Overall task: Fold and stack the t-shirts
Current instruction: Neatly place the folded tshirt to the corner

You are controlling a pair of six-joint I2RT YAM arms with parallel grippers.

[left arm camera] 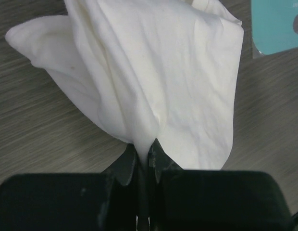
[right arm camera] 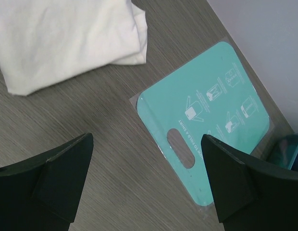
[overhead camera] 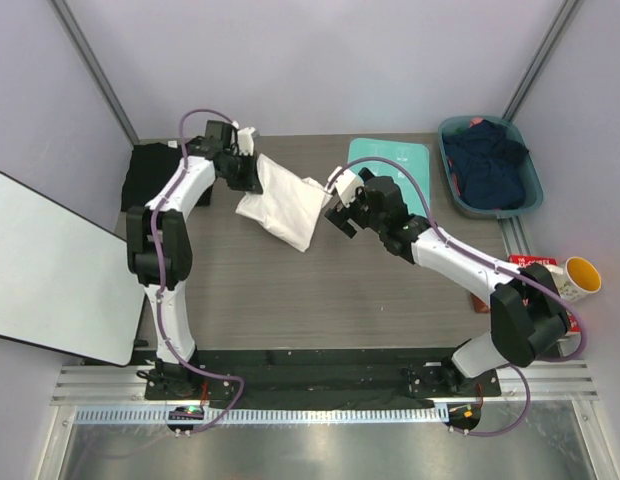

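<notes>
A: Grey wood-grain table point(overhead camera: 240, 300), closed in by pale panels point(overhead camera: 290, 60), is filling the top external view. Your left gripper point(overhead camera: 252, 172) is gripping the far corner of the white t-shirt point(overhead camera: 285, 205), which is draping in a loose bundle toward the middle of the table. Your right gripper point(overhead camera: 333, 205) is hovering just beside the bundle's right edge. The black t-shirt point(overhead camera: 148, 175) is lying at the far-left corner, already folded.

B: At the left wrist, the jaws are clamping tight on a gathered ridge of white cloth point(left arm camera: 163, 82), and several layers are fanning away from them. You are probably carrying more than one thickness, so lowering slowly should let the layers settle flat rather than slide apart.

A: At the right wrist, the pincer point(right arm camera: 146, 178) is standing wide with nothing between its fingers. Bare table and the teal board point(right arm camera: 206, 120) are lying beneath it, and the shirt's rolled edge point(right arm camera: 67, 38) is sitting up-left, apart from both fingers.

B: You are likely keeping this gripper clear while the left one carries the shirt. Be steering clear of the cloth and away from the board. Keep off the corner where all the layers are meeting, since catching only the top layer risks undoing the fold.
</notes>
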